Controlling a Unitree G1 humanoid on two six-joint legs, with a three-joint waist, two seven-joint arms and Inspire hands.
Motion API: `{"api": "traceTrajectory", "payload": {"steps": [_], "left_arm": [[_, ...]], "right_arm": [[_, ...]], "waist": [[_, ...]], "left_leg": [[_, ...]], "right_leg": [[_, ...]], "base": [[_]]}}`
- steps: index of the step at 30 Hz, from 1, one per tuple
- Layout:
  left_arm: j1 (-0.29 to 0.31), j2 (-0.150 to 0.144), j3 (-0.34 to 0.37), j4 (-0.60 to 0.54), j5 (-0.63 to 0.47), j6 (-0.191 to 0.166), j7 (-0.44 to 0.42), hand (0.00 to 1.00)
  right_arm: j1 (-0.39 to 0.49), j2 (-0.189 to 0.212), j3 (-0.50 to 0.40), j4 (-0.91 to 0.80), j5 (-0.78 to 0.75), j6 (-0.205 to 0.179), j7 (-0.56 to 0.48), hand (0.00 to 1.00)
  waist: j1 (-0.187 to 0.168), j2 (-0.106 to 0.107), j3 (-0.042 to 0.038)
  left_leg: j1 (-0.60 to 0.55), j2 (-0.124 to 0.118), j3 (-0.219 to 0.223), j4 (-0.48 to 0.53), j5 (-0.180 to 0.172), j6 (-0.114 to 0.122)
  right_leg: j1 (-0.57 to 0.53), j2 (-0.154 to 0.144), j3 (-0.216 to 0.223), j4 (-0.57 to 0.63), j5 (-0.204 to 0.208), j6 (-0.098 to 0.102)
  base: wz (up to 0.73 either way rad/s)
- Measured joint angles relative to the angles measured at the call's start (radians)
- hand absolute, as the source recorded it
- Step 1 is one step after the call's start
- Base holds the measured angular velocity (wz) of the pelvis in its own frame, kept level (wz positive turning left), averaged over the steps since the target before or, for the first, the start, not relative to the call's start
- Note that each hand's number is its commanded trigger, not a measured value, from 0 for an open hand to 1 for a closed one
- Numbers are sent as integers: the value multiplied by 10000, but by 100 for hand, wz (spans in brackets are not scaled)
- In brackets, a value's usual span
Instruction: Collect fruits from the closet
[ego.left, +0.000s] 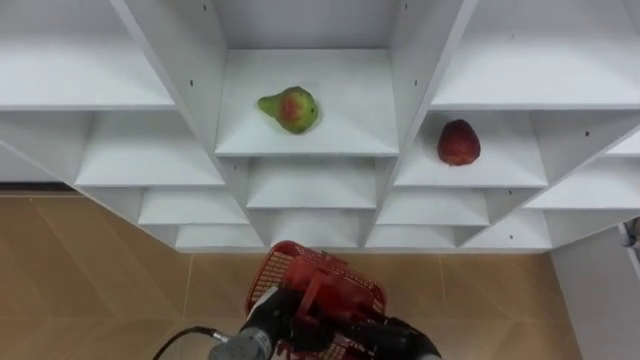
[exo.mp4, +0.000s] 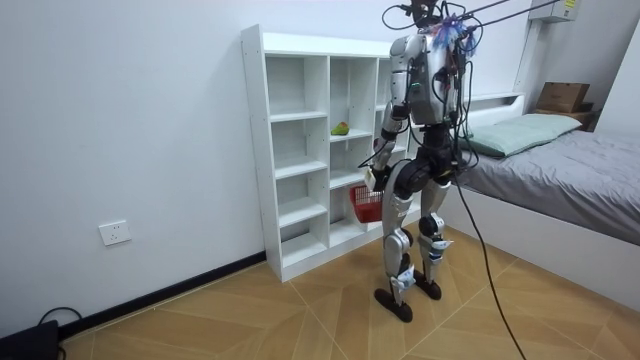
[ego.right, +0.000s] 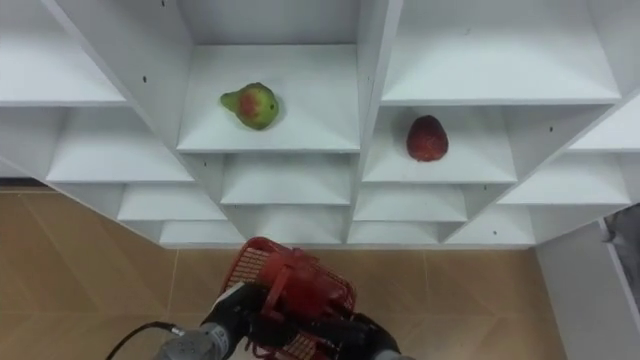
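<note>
On its shelf (ego.left: 345, 130) the pear (ego.left: 290, 108) is lying, likely light, smooth, bruisable: cup its belly. The left robot hand (ego.left: 283, 318) is clamping the basket (ego.left: 335, 285); the right robot hand (ego.left: 402, 338), I cannot tell.

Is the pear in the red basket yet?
No, the pear lies on a white shelf, well above the basket.

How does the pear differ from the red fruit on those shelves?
The pear is green with a red blush; the red fruit is wholly dark red. The pear tapers, lying on its side; the red fruit is rounder. The pear sits in the middle column, the red fruit one column right. Both lie alone on white shelves.
</note>
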Motion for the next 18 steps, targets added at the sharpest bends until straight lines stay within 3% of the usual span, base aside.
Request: {"api": "traceTrajectory", "payload": {"steps": [6, 9, 16, 18], "left_arm": [[139, 72, 34, 390, -686, -6, -89, 100], [459, 125, 406, 202, -1250, -13, -92, 100], [1036, 327, 1195, 164, -2518, -15, -40, 100], [1284, 433, 1354, -146, -2610, -20, -13, 100]], "right_arm": [[176, -197, 12, -76, -685, -133, 123, 0], [315, -362, -82, -670, -1568, -203, 202, 0], [1156, -431, -119, -1874, -2662, -369, 405, 0], [1477, -596, -112, -2720, -3150, -359, 385, 0]], "waist": [[234, 53, -69], [204, 58, -90], [239, -165, -264], [253, -189, -270]], "left_leg": [[404, 6, 33, -208, 19, -9], [530, 3, 53, -226, 19, -8], [1268, -7, 75, -492, 16, -11], [1373, -6, 78, -502, 13, -13]], "right_leg": [[386, 28, 14, -166, 10, 2], [508, 20, 7, -186, 4, 6], [1208, 20, 12, -349, -53, 40], [1329, 26, 15, -422, -56, 50]], "base": [[-1], [0], [0], [0]]}}
